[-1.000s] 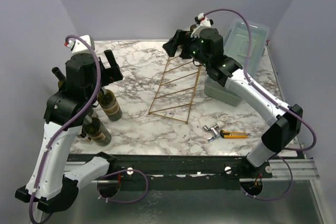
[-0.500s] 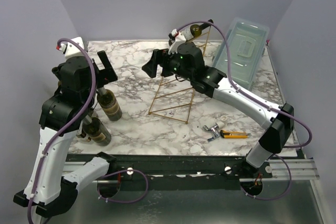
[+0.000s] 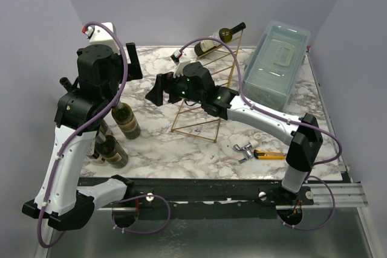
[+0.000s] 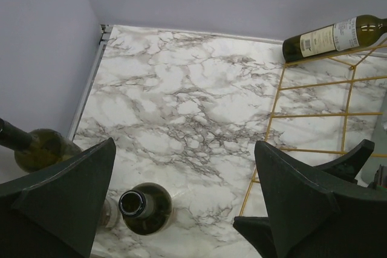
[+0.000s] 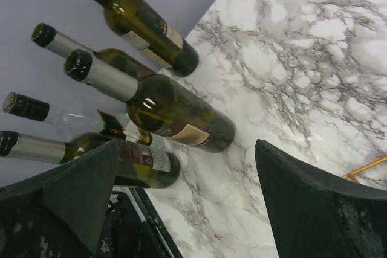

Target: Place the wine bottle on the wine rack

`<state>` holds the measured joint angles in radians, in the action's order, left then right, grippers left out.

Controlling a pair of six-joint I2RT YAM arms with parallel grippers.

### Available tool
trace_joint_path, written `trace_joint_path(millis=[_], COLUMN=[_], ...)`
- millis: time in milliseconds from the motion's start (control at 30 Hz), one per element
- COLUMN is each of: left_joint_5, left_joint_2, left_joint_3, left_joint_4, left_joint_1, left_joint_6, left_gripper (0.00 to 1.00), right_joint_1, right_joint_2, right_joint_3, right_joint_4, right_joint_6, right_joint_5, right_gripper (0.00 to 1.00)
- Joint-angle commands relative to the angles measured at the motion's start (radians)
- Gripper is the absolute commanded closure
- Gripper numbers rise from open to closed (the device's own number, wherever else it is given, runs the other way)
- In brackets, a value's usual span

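The wine rack (image 3: 202, 98), a slanted gold wire frame, stands mid-table. One wine bottle (image 3: 214, 39) lies across its top rung, neck pointing right, and the left wrist view shows the same bottle (image 4: 329, 37) on the rack (image 4: 314, 115). My right gripper (image 3: 158, 87) hangs open and empty left of the rack, facing several upright bottles (image 5: 175, 113). My left gripper (image 3: 128, 64) is open and empty, high over the table's left side, above an uncorked green bottle (image 4: 142, 206).
Several more bottles (image 3: 126, 119) stand along the left edge by the left arm. A pale blue-grey plastic box (image 3: 278, 58) sits at the back right. A metal clip (image 3: 245, 149) and a yellow-handled cutter (image 3: 269, 154) lie front right.
My right gripper has swung left and down from the rack's top, leaving the bottle lying on the top rung. The left arm has lifted and shifted towards the back.
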<state>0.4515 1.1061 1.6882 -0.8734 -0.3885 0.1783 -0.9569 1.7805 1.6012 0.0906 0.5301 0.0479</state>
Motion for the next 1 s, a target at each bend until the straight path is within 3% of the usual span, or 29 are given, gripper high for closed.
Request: trace_joint_path(millis=[0,100,300,500,667,967], left_joint_5=[-0.002,0.015,-0.187,-0.237,-0.171,-0.088], left_joint_2=[0.008,-0.002,-0.049,-0.098,-0.187,-0.160], left_joint_3=[0.065,0.066,0.071,0.145,0.112,0.152], left_joint_4=[0.007,-0.011,-0.081,-0.131,-0.094,-0.133], left_joint_1=[-0.005,-0.004,-0.004,-0.004,-0.004,-0.006], left_joint_6=[0.005,0.027,-0.048,0.047,0.081,0.104], left_gripper=[0.01,0.01,0.01,0.01,0.01,0.01], right_joint_1=[-0.020,-0.034,-0.063,-0.104,-0.124,-0.173], right_joint_2=[0.019,0.034,0.029,0.095,0.146,0.258], right_joint_3=[0.018,0.016,-0.079,-0.025,0.000,0.145], right_joint_4=[-0.064,-0.066,-0.240,-0.255,-0.309,-0.283], right_joint_6=[0.008,-0.036,-0.157,-0.166,-0.138,-0.169], right_joint_5=[0.066,0.084,0.067,0.070,0.058,-0.023], right_gripper=[0.03,0.05,0.06,0.07,0.07,0.07])
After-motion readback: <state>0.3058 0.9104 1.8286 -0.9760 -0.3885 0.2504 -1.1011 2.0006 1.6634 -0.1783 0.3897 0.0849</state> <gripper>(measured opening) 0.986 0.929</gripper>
